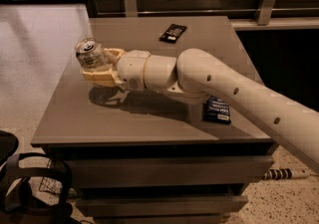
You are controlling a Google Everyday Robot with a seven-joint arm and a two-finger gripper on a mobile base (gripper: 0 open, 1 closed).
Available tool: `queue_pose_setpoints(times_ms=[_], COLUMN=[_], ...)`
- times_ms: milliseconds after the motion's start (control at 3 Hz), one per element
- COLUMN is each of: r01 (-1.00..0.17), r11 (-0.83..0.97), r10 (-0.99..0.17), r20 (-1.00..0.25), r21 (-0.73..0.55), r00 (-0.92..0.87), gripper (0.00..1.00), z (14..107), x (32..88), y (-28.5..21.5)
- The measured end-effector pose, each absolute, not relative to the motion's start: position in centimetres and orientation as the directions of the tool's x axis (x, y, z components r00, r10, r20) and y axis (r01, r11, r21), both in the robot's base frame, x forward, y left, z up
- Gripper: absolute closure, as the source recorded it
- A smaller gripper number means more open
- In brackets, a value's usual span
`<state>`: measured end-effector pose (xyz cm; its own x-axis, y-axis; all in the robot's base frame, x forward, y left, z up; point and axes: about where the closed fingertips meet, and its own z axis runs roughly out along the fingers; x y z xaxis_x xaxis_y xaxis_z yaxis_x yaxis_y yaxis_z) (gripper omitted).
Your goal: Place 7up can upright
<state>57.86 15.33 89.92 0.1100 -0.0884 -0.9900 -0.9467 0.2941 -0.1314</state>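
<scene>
Camera view: the gripper (97, 63) is closed on the can (89, 54), its two tan fingers (99, 75) pressing the can's sides, one above and one below. The can sits between them at the gripper's tip, tilted, with its silver top facing up and toward the camera. It is held over the left part of the table (149, 123), with a shadow beneath it. There is one can, one black wrapper (173, 32) near the far edge, and one blue bar (217, 110) partly under the arm (224, 86).
</scene>
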Motion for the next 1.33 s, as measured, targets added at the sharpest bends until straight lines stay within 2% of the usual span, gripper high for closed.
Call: queue_pose_setpoints(times_ms=[333,1333], r01=[-0.940,-0.920], r11=[0.321,0.379], r10=[-0.052,-0.085], r20=[-0.993,-0.994], r21=[-0.118,-0.100], r00=[0.107,0.073], gripper=[1.00,1.00], z=[89.5,88.9], x=[56.9,54.3], y=[15.7,15.7])
